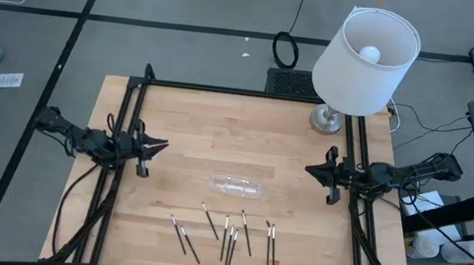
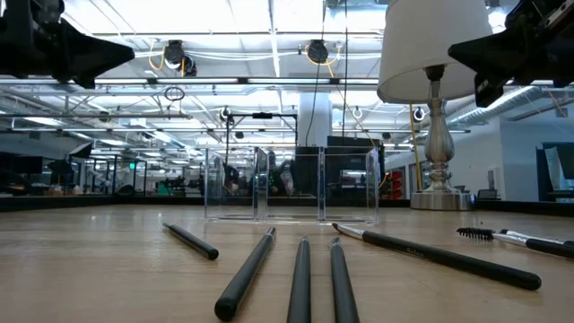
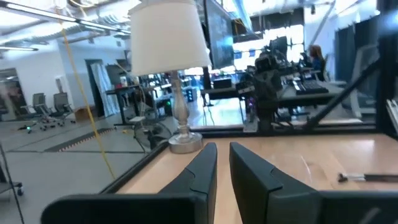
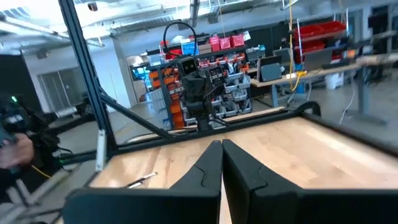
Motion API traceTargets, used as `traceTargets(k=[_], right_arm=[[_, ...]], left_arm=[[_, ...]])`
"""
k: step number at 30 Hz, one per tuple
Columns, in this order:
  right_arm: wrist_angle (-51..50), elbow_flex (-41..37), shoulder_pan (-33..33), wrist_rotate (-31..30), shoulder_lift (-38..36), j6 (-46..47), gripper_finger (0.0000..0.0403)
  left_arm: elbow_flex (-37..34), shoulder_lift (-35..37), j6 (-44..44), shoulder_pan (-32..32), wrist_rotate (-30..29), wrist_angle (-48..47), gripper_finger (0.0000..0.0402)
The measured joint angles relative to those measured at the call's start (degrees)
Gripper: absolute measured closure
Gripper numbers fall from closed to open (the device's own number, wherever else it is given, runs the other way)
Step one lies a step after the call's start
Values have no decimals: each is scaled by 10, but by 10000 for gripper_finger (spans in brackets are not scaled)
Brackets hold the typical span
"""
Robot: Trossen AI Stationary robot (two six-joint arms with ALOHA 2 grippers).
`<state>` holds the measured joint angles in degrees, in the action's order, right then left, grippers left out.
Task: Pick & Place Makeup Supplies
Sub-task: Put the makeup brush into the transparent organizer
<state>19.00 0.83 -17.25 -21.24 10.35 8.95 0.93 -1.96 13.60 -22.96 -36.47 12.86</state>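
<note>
Makeup sticks scattered along table's near edge; clear tray just behind, mid-table; lamp at far right corner; left gripper and right gripper flanking tray.

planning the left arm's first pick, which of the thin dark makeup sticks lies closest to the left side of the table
The thin dark makeup stick at the left end of the row, part of a roughly parallel pair. All the other sticks lie further toward the right arm's side of the wooden table.
</note>
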Motion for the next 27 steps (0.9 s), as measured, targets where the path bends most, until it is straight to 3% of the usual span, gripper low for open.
traceTargets(k=[3,10,19,27], right_arm=[[4,0,7,0,1,-39,403],[61,9,10,3,50,-28,403],[47,118,-16,4,250,-44,403],[33,239,-87,4,411,-99,403]], left_arm=[[0,0,-8,0,-11,9,350],[0,0,-26,0,-13,9,350],[0,0,-48,0,-22,10,350],[0,0,-48,0,-26,9,350]])
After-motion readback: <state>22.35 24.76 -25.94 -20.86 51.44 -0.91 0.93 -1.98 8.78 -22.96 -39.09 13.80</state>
